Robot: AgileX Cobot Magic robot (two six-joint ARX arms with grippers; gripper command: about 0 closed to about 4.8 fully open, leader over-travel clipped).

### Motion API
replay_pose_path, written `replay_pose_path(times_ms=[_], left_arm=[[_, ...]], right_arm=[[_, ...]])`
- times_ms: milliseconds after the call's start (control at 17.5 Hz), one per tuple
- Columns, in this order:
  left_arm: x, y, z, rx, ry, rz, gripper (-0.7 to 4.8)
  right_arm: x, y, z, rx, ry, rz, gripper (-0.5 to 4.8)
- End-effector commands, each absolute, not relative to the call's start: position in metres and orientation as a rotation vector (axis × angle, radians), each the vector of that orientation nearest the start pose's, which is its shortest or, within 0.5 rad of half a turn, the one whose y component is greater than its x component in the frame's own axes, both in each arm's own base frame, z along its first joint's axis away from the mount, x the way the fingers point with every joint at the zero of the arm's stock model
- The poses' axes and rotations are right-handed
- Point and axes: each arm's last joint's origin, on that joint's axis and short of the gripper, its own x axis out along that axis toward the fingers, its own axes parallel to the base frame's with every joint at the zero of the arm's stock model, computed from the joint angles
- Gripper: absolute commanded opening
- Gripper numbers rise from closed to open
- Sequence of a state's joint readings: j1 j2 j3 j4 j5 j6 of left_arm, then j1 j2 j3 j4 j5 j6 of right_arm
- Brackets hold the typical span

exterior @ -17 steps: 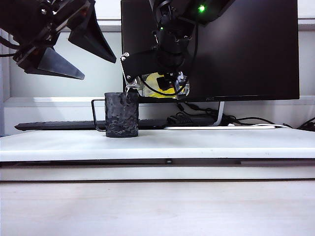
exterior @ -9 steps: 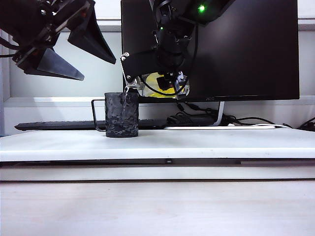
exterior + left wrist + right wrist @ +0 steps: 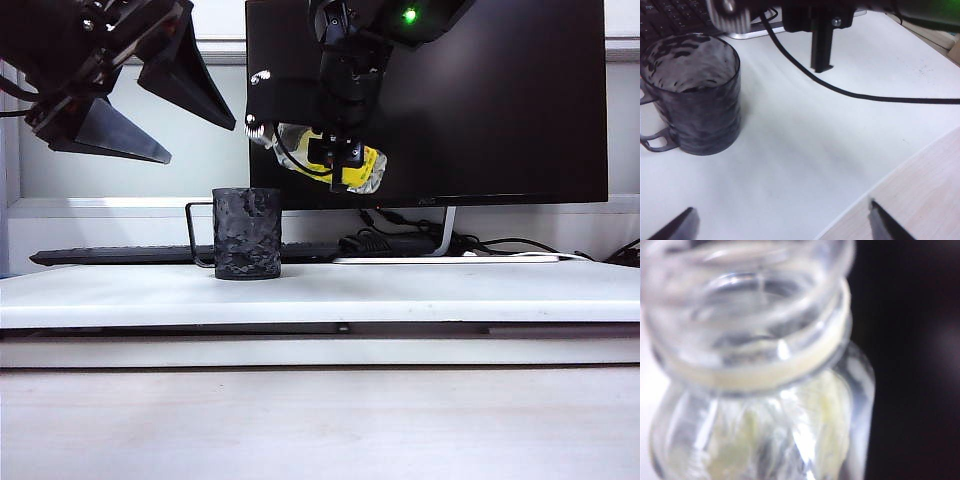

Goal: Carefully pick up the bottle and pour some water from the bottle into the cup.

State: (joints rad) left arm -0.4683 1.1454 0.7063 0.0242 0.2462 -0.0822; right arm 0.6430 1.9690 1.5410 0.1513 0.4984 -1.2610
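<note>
Above and right of the cup on the white tabletop, the bottle lies tilted, half hidden in the right gripper jaws apparently clamping it, while the left gripper hangs wide open, upper left.

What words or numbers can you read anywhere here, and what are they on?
Small clear plastic bottle with a yellow label, held tilted above the table by the right gripper: the label is there, but its print is too small and hidden to read.
Black monitor: a tiny mark on its lower edge, too small to read.
Black keyboard: key letters blurred.
Dark mottled cylindrical cup: no writing.
Left gripper, open, high at left: no writing.
</note>
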Motion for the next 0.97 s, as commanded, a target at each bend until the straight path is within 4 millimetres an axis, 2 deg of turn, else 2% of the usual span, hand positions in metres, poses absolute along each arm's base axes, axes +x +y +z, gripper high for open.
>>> replay_pose_path(times_ms=[57,229,344,458,573,802,974], left_arm=[[0.216,-0.117,0.258,-0.03,0.433,-0.692,4.79],[0.216,-0.117,0.259,-0.032,0.425,-0.693,4.79],[0.217,-0.118,0.262,-0.041,0.402,-0.694,4.79],[0.217,-0.118,0.262,-0.042,0.395,-0.695,4.79],[0.216,-0.117,0.265,-0.043,0.385,-0.695,4.79],[0.209,-0.113,0.276,-0.044,0.319,-0.686,4.79],[0.206,-0.112,0.284,-0.051,0.263,-0.691,4.79]], right_arm=[[0.373,0.262,0.295,-1.087,0.101,0.172,1.43],[0.365,0.255,0.317,-0.778,0.08,0.137,1.42],[0.353,0.245,0.346,-0.615,0.036,0.097,1.42],[0.341,0.233,0.37,-0.513,0.008,0.039,1.42],[0.335,0.215,0.382,-0.408,0.042,-0.012,1.42],[0.332,0.183,0.387,-0.22,0.155,-0.077,1.42],[0.335,0.166,0.371,-0.151,0.251,-0.124,1.43]])
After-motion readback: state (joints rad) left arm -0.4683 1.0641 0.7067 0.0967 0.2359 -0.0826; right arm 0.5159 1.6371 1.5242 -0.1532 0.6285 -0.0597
